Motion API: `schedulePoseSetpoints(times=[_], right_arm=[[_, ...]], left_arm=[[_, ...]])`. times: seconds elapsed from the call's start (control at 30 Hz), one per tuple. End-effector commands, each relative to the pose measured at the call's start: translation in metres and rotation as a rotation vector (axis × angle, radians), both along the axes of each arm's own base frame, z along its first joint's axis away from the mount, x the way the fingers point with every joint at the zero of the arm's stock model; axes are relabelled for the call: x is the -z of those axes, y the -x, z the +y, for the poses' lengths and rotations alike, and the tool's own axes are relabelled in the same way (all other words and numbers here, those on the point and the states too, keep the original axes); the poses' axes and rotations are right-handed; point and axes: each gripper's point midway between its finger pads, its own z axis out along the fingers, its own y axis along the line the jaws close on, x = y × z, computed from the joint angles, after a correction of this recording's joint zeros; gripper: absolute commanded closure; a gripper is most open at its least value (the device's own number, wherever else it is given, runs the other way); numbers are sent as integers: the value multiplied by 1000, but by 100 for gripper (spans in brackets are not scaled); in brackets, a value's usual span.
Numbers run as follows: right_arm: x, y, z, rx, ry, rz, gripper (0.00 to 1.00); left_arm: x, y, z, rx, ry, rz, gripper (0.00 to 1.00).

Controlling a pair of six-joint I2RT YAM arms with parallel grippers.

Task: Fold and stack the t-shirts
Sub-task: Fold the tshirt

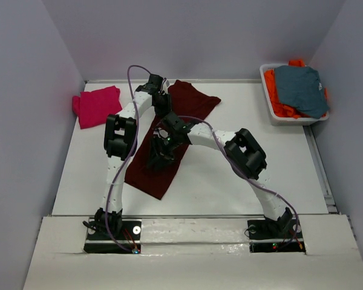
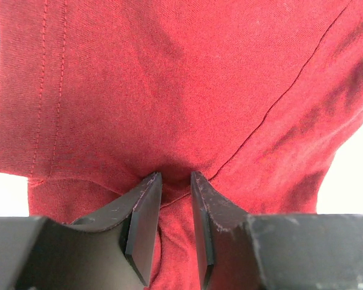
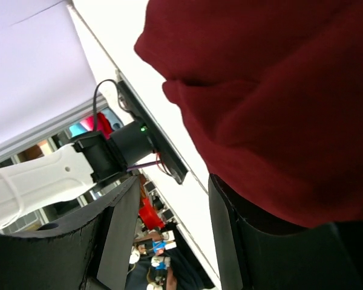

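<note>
A dark maroon t-shirt (image 1: 146, 178) lies as a long diagonal strip across the middle of the table. My left gripper (image 1: 162, 107) is down on its far part, and in the left wrist view the gripper (image 2: 175, 175) has its jaws narrowly apart with the maroon cloth (image 2: 169, 90) lying under and between them. Over the shirt's middle, my right gripper (image 1: 159, 158) is tilted sideways. Its jaws (image 3: 172, 181) stand open with nothing between them, and maroon cloth (image 3: 278, 90) is draped over the outside of one finger. A folded magenta-pink t-shirt (image 1: 98, 106) lies at the far left.
A white bin (image 1: 297, 121) stands at the far right holding a grey-blue garment (image 1: 299, 87) on top of an orange one (image 1: 277, 99). Purple cables loop off both arms above the shirt. Walls close the table on three sides.
</note>
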Motion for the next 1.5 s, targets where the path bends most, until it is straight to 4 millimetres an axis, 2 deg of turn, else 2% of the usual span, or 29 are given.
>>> schedulePoseSetpoints(times=[0.0,0.17,0.27,0.47,0.7,0.9,1.03,1.47], right_arm=[[1,6,16,-35,-60,31,45],[21,13,7,-60,1,66,45],[35,24,1,-85,42,94,45],[62,42,-28,-92,168,121,45],[76,53,-65,-84,336,85,45],[80,68,-89,-72,388,76,45],[83,85,-110,-70,413,93,45],[77,112,-145,-64,458,97,45]], left_arm=[[29,9,15,-2,-66,52,61],[28,7,18,-13,-81,46,61],[26,6,23,-33,-106,37,61],[22,9,30,-55,-132,25,61],[12,11,32,-67,-133,7,61],[8,17,36,-71,-145,2,61],[8,22,38,-77,-153,8,62],[5,40,46,-111,-163,29,62]])
